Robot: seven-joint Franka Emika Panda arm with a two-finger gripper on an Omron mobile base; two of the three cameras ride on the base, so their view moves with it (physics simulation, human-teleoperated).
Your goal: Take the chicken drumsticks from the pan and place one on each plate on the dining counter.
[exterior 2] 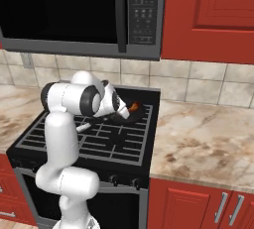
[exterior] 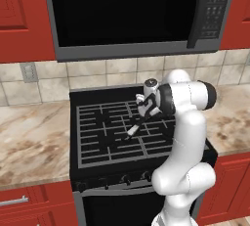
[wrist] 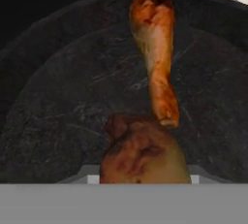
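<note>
Two chicken drumsticks (wrist: 154, 58) in pan (wrist: 58, 102), gripper (wrist: 143, 179) straddling nearer one

Even, soft rendered light; slight blur

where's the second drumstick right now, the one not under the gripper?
In the hand view the second drumstick lies inside the pan, stretched toward the far rim, its narrow end next to the other drumstick, which sits at the gripper.

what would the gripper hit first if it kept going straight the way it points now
Most likely the near orange-brown cooked chicken drumstick, which sits right in front of the gripper. Directly beneath it is the floor of the small round dark frying pan. How much gap remains is unclear.
</note>
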